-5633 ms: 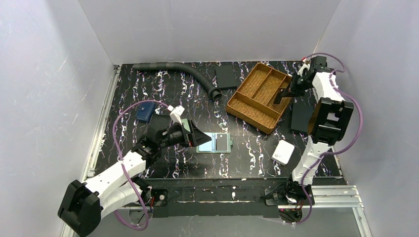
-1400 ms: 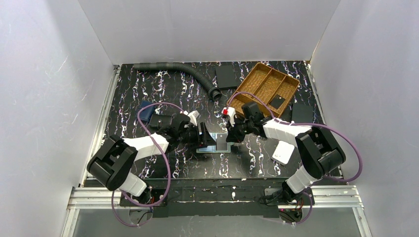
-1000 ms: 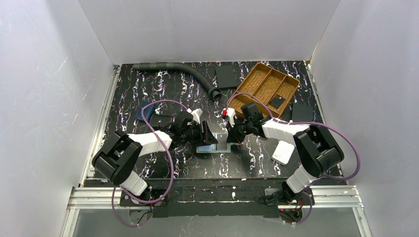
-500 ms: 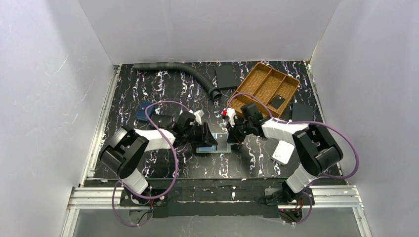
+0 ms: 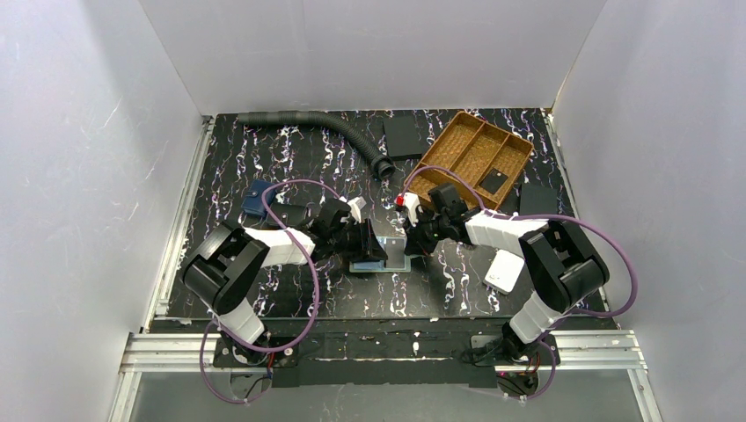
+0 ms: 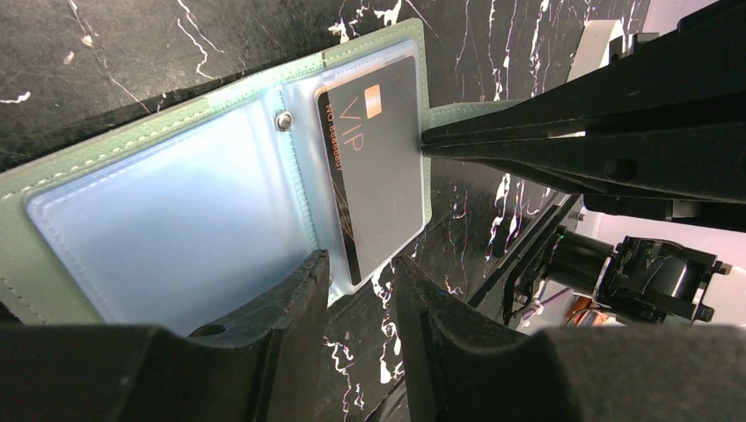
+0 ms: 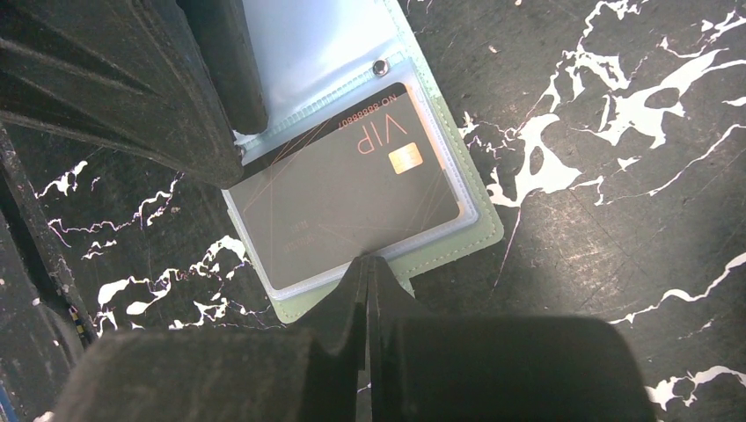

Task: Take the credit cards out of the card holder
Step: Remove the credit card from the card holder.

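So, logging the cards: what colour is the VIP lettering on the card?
Coppery orange on the dark card, clearest in the right wrist view.

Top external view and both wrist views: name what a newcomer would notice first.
Both grippers meet mid-table over the open sage-green card holder: the left gripper open astride the end of a dark VIP card in its clear sleeve, the right gripper shut at the holder's edge. At the far right, a brown tray holds a small black rectangle.
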You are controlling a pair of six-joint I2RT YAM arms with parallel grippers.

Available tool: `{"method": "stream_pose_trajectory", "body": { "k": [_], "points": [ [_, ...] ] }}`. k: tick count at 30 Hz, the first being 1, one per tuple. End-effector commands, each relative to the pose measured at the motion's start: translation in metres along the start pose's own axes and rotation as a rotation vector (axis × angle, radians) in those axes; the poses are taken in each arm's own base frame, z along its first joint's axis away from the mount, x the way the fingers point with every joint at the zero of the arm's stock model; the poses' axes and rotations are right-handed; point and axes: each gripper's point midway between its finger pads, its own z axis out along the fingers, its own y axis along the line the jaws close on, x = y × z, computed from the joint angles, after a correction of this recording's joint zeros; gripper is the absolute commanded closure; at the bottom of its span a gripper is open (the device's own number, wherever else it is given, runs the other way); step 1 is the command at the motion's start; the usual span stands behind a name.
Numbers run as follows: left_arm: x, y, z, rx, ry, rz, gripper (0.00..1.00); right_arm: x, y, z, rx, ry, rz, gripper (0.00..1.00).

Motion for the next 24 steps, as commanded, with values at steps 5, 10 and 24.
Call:
{"method": "stream_pose_trajectory", "body": {
  "k": [5, 10, 24],
  "points": [
    [-0.006, -0.009, 0.003, 0.023, -0.005, 0.037, 0.69, -0.009, -0.002, 0.002, -0.004, -0.011, 0.004, 0.95],
    [-0.008, -0.010, 0.006, 0.023, -0.003, 0.042, 0.72, -0.009, -0.001, 0.004, -0.008, -0.011, 0.010, 0.96],
    [-0.001, 0.000, 0.016, -0.001, 0.021, 0.010, 0.76, -0.005, 0.005, 0.013, -0.056, -0.014, 0.087, 0.96]
  ]
}}
